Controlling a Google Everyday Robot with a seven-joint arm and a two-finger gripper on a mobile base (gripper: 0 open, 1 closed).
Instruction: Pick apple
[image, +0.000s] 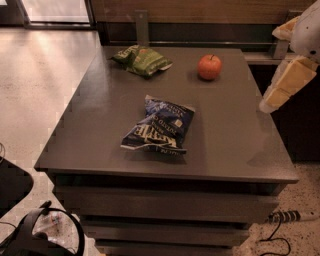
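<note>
One small, round, red-orange apple (209, 67) with a short dark stem sits upright near the far right corner of a dark table (100, 135). Two chip bags share the top: a green bag (141, 60) at the far left, well apart from the apple, and a blue bag (160, 125) near the middle. The gripper (290, 75) hangs over the table's right edge, clear of the apple; it is fully open.

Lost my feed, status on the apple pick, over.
Gripper open, beyond table right edge, empty. Apple on table, far right, untouched. Green bag and blue bag lie left of it, not blocking.
</note>
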